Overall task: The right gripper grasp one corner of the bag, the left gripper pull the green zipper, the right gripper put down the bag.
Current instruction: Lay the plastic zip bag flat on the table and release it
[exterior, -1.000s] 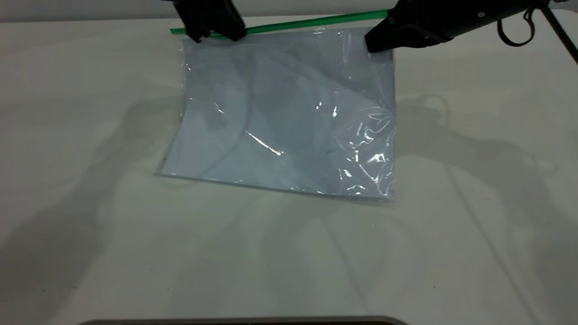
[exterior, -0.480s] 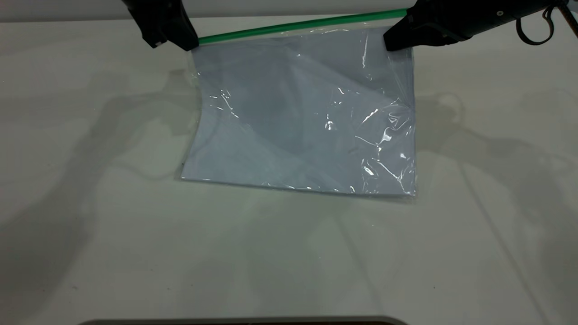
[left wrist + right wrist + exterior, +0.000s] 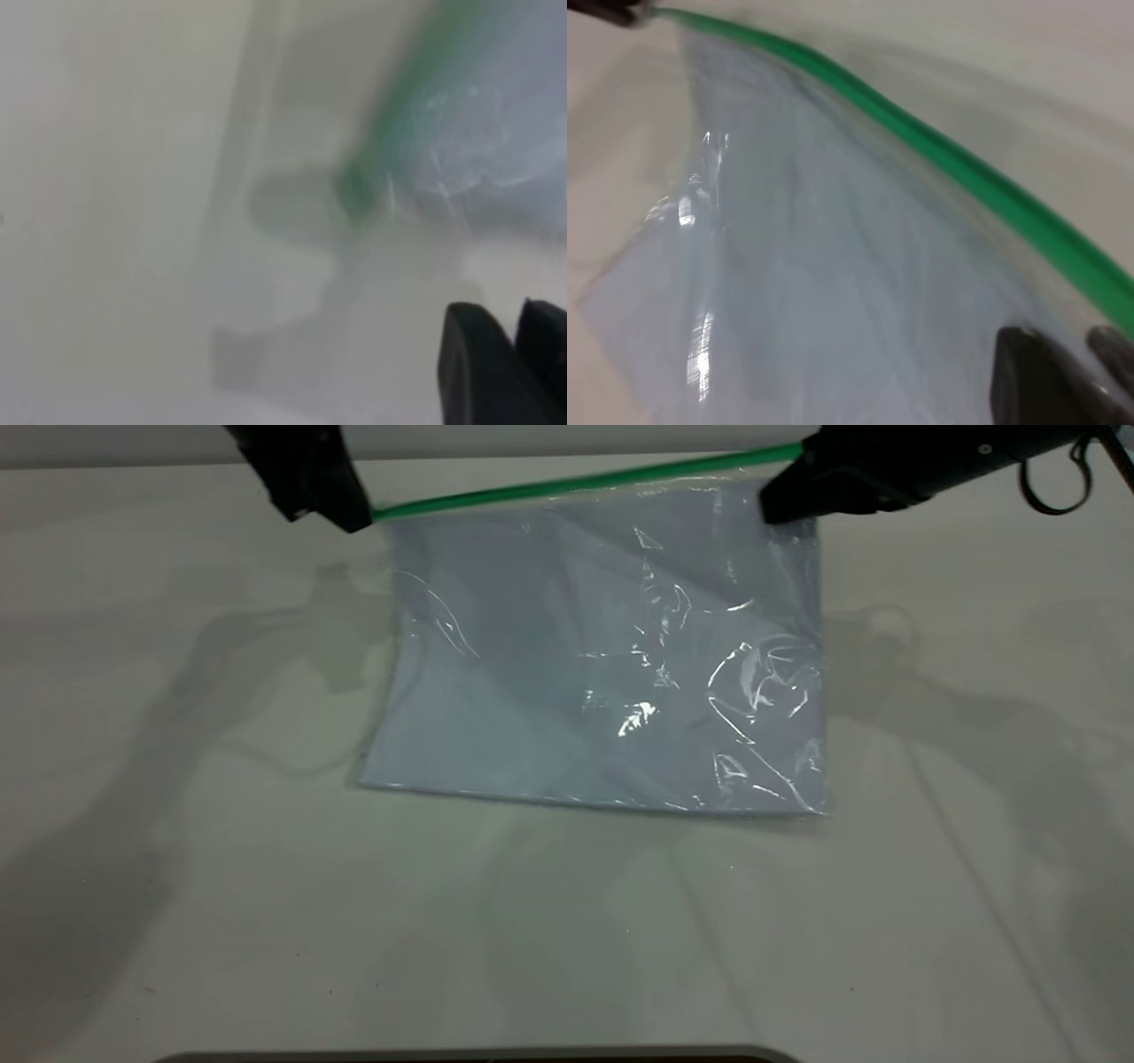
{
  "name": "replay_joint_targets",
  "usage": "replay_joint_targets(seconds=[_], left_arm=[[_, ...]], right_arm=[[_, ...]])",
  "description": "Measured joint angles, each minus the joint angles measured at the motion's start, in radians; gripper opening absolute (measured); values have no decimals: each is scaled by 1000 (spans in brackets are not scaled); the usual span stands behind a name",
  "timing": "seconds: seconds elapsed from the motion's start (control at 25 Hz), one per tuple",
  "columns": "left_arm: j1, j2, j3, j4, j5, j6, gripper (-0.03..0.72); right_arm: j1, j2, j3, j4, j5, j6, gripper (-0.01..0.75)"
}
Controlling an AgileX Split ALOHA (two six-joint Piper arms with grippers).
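Observation:
The bag (image 3: 602, 664) is a clear pouch with white paper inside. Its top edge is lifted and its lower edge rests on the table. The green zipper (image 3: 576, 484) runs along the lifted edge. My right gripper (image 3: 775, 509) is opening at the bag's upper right corner; in the right wrist view its jaws (image 3: 1072, 354) stand slightly apart at the plastic (image 3: 833, 283) just below the green strip (image 3: 966, 168). My left gripper (image 3: 354, 518) is at the zipper's left end. In the left wrist view its jaws (image 3: 518, 336) stand close together with nothing green between them, and the zipper's end (image 3: 359, 190) lies a short way off.
The white table (image 3: 567, 921) stretches around the bag, with arm shadows on both sides. A dark rounded rim (image 3: 478, 1056) shows at the front edge. The right arm's looped black cable (image 3: 1054, 487) hangs at the far right.
My left gripper has slid left along the green zipper, from partway in to its left end. The right gripper and the bag have shifted right, and the plastic is more creased.

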Motion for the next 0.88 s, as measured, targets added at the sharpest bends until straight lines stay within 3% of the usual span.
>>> replay_joint_targets(seconds=[0.2, 0.32, 0.44, 0.56, 0.88], left_arm=[[4, 0, 0, 13, -3, -63, 358], [4, -12, 0, 15, -3, -158, 462], [4, -64, 0, 22, -2, -296, 531], [4, -150, 0, 48, 7, -456, 555], [4, -451, 0, 203, 176, -877, 563]], right_arm=[[-8, 0, 0, 7, -34, 50, 532], [-8, -3, 0, 1, -107, 94, 635], [-8, -48, 0, -62, -206, 159, 653], [-8, -151, 0, -171, -237, 275, 632], [-8, -530, 0, -572, -87, 749, 578]])
